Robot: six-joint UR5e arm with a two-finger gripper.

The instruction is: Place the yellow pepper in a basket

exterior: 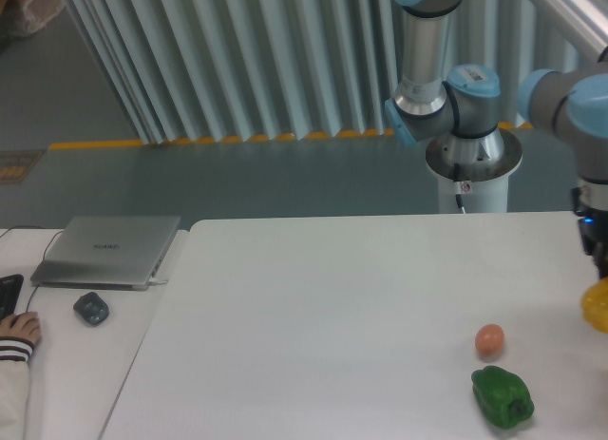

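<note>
Layout, fixed-camera view. Main desk (332, 288) fills centre and right; a second desk (66, 364) abuts its left edge. On main desk, front right: ball (489, 340), w/ green pepper (503, 397) just in front of it and slightly right, apart from it. Yellow pepper (597, 305) at far right frame edge, right of ball, cut off by frame, below the arm's wrist (594, 221); end effector visible above the pepper. On left desk: laptop (107, 250) at rear; mouse (91, 308) in front of it; hand (19, 328) at left edge, front-left of mouse. Robot base (472, 160) behind main desk, right of centre.
</note>
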